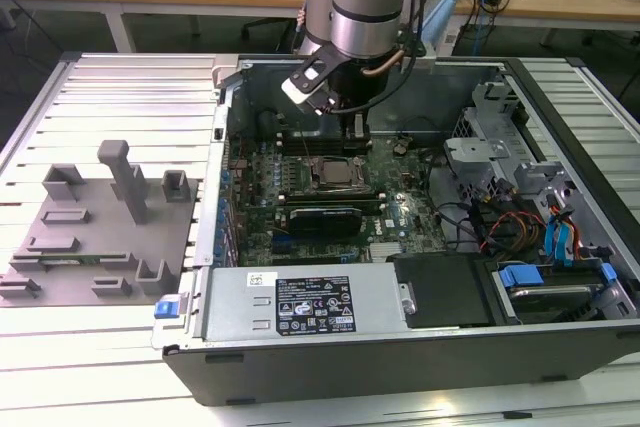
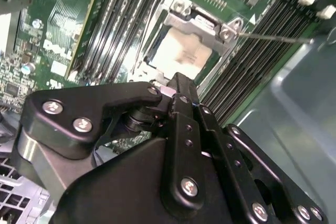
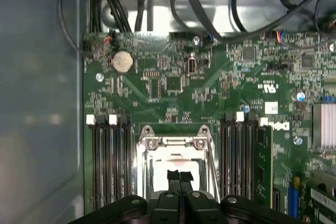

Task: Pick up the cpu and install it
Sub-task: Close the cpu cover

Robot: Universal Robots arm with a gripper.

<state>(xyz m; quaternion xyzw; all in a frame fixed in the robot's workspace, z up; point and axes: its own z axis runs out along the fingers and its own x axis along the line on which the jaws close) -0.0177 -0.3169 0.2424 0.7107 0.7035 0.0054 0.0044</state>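
The cpu (image 2: 181, 53) lies flat inside the socket frame (image 2: 226, 32) on the motherboard (image 3: 173, 82), its silvery-white top facing up, bright in both wrist views. The gripper (image 3: 180, 174) hangs just above it, and in the first wrist view its two black fingers (image 3: 173, 176) are pressed together with nothing between them. Whether their tips touch the chip's top I cannot tell.

Judging from this, the pick-up and the placing into the socket look done. What is left looks like the securing: in the second wrist view a thin retention lever (image 2: 273, 38) stands out sideways from the frame and does not look latched. Whether the chip is fully seated is not clear.

The open computer case (image 1: 400, 372) holds the motherboard, with rows of memory slots (image 3: 107, 156) on both sides of the socket. Also in it are a labelled power supply (image 1: 310, 305) along its near wall and a drive bay with blue tabs (image 1: 520, 275) toward the exterior view's right. The grey tray (image 1: 60, 282) with upright posts lies on the slatted table (image 1: 120, 87) beside the case, on the exterior view's left, well apart from the gripper; what its pockets hold I cannot tell
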